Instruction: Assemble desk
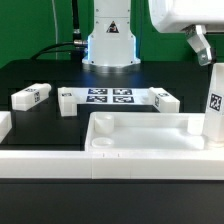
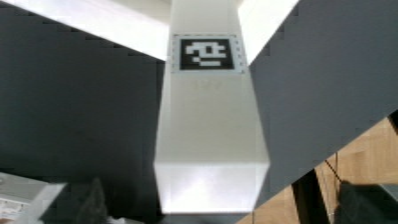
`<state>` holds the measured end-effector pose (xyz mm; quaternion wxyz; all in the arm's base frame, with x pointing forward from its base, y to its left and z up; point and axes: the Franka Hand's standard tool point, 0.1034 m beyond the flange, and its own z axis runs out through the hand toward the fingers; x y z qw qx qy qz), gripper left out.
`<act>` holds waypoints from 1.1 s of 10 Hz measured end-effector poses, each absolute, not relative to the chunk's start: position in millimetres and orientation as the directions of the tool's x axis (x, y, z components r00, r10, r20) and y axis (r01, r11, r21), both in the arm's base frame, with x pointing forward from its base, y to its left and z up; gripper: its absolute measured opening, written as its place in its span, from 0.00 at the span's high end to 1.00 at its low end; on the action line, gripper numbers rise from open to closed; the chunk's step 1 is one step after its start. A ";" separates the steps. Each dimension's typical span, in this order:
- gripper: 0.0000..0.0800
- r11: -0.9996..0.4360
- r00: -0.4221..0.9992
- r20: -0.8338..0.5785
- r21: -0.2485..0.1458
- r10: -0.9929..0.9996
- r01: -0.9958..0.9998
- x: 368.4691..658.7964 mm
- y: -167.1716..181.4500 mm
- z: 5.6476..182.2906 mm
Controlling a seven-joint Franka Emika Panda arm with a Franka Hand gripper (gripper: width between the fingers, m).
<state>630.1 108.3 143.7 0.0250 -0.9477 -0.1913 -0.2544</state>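
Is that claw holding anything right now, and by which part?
No. The gripper sits at the top end of the upright leg, but it is open.

One leg (image 1: 214,105) stands upright at a corner of the desk top (image 1: 140,160), the hand (image 1: 203,48) just above it.

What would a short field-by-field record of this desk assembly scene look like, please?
desk top: lying flat at the front, rim up
upright leg: standing at the desk top's corner on the exterior view's right
left loose leg: lying on the table, the exterior view's left
right loose leg: lying beside the marker board
marker board: flat, mid-table
gripper: just above the upright leg; open
table: black surface
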 end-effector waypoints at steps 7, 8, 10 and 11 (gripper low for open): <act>0.19 -0.923 0.925 0.070 -0.074 0.373 0.378 611.1 123.3 137.9; 0.19 -0.925 0.929 0.048 -0.080 0.368 0.371 611.9 124.6 136.9; 0.19 -0.926 0.927 0.053 -0.048 0.372 0.374 615.7 116.4 132.2; 0.19 -0.913 0.913 0.065 -0.039 0.402 0.405 619.2 108.2 132.0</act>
